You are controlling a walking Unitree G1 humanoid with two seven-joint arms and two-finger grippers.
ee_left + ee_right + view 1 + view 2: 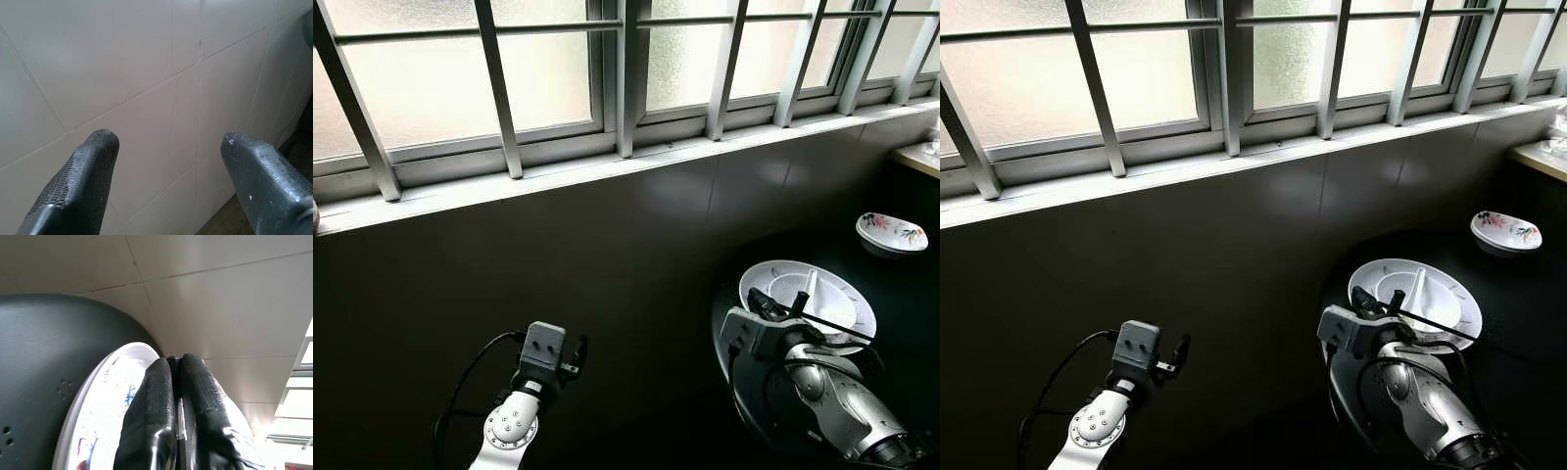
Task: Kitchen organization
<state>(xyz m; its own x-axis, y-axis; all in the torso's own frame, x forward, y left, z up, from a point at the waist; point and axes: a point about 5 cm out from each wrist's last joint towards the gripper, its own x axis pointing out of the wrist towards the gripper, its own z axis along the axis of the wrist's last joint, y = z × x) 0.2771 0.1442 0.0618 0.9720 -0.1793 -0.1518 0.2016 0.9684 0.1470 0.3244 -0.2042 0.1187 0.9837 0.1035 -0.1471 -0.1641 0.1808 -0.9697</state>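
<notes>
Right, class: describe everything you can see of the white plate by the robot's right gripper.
The white plate is round, glossy like glazed ceramic, with a raised rim and a white spoon-like piece lying in its hollow. It lies flat on a dark round tray below the tiled wall. The right gripper has its fingers pressed together over the plate's near edge; nothing is pinched between them.

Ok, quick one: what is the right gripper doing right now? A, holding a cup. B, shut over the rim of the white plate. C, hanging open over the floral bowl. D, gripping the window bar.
B: the right gripper has its two black fingers pressed together over the edge of the white plate, while the floral bowl sits apart, further right.
</notes>
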